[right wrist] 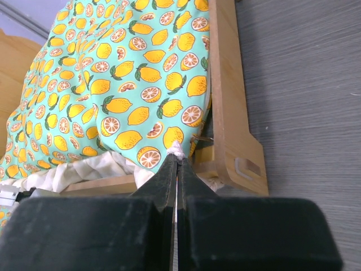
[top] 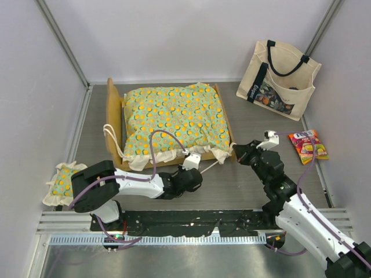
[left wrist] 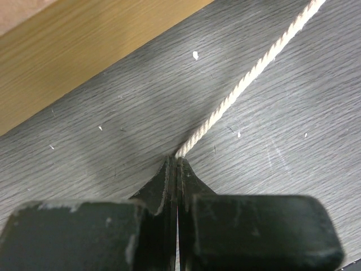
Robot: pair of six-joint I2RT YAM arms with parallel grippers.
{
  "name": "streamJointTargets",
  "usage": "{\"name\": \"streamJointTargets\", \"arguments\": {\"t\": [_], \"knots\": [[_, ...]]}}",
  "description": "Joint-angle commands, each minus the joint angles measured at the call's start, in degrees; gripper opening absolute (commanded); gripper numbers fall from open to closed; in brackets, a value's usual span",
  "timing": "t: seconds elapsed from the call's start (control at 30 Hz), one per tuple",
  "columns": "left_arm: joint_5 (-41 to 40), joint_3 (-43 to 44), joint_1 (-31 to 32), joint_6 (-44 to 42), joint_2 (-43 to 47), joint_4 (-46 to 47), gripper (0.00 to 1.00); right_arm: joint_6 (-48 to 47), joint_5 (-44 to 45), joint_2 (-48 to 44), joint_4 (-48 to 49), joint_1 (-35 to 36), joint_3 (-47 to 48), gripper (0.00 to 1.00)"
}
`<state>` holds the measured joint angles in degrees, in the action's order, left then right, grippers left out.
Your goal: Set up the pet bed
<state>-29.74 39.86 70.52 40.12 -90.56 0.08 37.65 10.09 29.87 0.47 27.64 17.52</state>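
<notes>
The pet bed's light-wood frame (top: 113, 119) stands at the table's middle, with the green citrus-print cushion (top: 174, 116) lying on it. My left gripper (top: 199, 170) sits just in front of the bed, shut on a cream tie cord (top: 212, 165) that runs toward the front right corner. In the left wrist view the cord (left wrist: 242, 84) leaves the closed gripper (left wrist: 177, 160) and stretches up to the right, with the frame (left wrist: 84, 56) beside it. My right gripper (top: 235, 152) is at that corner. It (right wrist: 178, 159) is shut on a white tie end held up outside the frame (right wrist: 113, 84), next to the frame post (right wrist: 228, 113).
A small matching ruffled pillow (top: 64, 182) lies at the near left by the wall. A cream tote bag (top: 278, 81) leans at the back right. A colourful snack packet (top: 309, 146) lies at the right. Another tie loop (top: 110, 136) hangs off the bed's left side.
</notes>
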Motion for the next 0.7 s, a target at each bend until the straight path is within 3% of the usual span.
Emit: {"name": "streamJointTargets", "arguments": {"t": [0.0, 0.17, 0.37, 0.53, 0.57, 0.67], "knots": [[-0.59, -0.74, 0.67, 2.85, 1.18, -5.79, 0.00, -0.82, -1.22, 0.90, 14.20, -0.22, 4.29, 0.01], [-1.37, -1.97, 1.11, 6.11, 1.09, -8.78, 0.00, -4.42, -1.47, -2.09, 15.35, -0.22, 4.89, 0.01], [-1.99, -0.22, 1.37, 4.45, 1.09, -9.13, 0.00, -1.88, -1.21, -3.41, 15.45, -0.22, 3.93, 0.01], [-0.50, 7.32, 3.48, -3.98, 3.28, -7.99, 0.21, 1.28, -3.32, -4.90, 10.43, -0.22, 0.51, 0.01], [-0.41, 8.30, 3.74, -5.91, 3.81, -7.64, 0.31, 1.81, -3.93, -5.52, 9.56, -0.22, -0.72, 0.01], [-0.23, 10.59, 4.10, -6.98, 6.71, -6.14, 0.42, 1.46, -5.78, -8.68, 3.76, -0.22, -1.61, 0.01]]}}
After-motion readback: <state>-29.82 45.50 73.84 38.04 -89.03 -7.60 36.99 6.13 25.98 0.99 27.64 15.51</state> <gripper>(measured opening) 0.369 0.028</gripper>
